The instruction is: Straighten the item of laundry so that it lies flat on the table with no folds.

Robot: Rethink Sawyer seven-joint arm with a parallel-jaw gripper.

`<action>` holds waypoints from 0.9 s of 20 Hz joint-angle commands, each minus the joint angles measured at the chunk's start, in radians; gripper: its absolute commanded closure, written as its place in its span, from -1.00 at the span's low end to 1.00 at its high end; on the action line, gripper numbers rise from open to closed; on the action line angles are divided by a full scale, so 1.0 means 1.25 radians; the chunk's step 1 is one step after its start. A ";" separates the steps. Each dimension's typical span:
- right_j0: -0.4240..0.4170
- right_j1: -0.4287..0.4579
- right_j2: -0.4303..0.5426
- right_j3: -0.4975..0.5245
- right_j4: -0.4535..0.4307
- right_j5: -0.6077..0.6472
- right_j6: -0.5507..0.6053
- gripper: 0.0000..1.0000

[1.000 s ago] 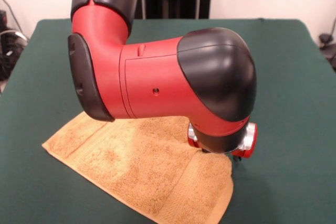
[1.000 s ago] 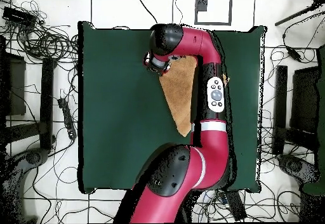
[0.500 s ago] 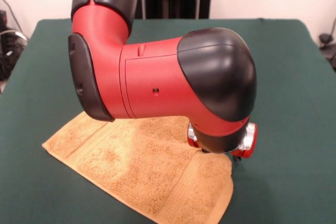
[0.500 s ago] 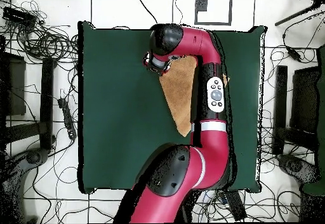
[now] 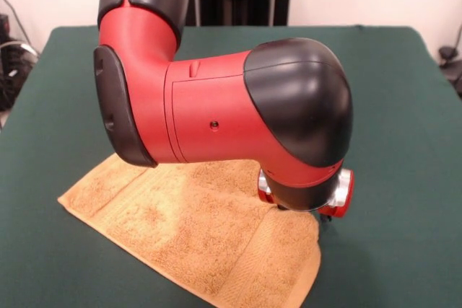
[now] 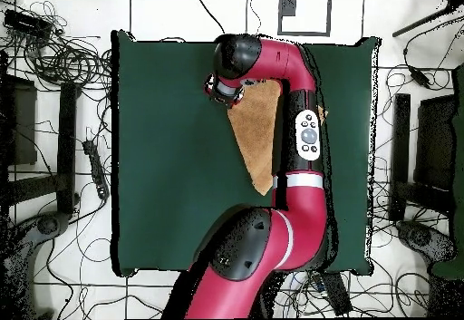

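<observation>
Overhead, towel (image 6: pixel 256 135) long axis runs toward robot base, tapering to point; hand (image 5: pixel 307 210) state unclear.

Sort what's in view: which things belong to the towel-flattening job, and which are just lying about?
Job:
- towel, partly hidden by the arm
- green table
- hand, low at the towel's corner

Lying about:
- cables on the floor around the table
</observation>
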 commanded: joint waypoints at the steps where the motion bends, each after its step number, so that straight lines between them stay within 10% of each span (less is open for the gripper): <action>1: 0.019 0.104 -0.052 0.038 -0.113 -0.193 -0.258 -1.00; 18: 0.010 0.118 -0.046 0.034 -0.106 -0.234 -0.250 -1.00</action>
